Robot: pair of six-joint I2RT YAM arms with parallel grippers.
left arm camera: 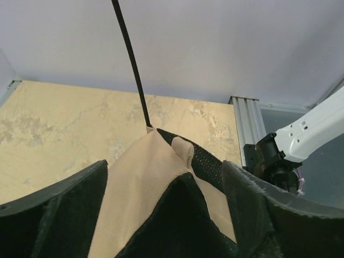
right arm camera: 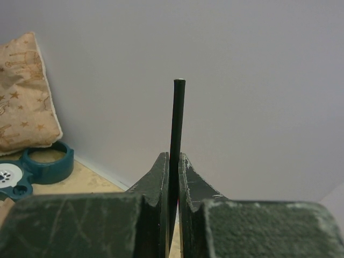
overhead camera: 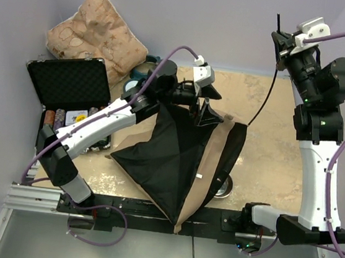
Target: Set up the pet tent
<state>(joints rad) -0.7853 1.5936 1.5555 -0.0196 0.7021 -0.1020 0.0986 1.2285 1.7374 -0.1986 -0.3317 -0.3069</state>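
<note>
Right gripper (right arm camera: 173,161): pressed together on the thin pole (right arm camera: 177,118), its tip just clear above the fingers. Left gripper (left arm camera: 164,169): fingers wide apart with the tent (left arm camera: 145,199) peak loose at their tips, not yet gripped. The pole bows down from the right gripper into the cloth. Pull harder and it likely slips from the pinch, or drags the loose tent away from the open left gripper.

Matt woven cloth pet tent (overhead camera: 170,157); smooth pole (right arm camera: 177,118).
</note>
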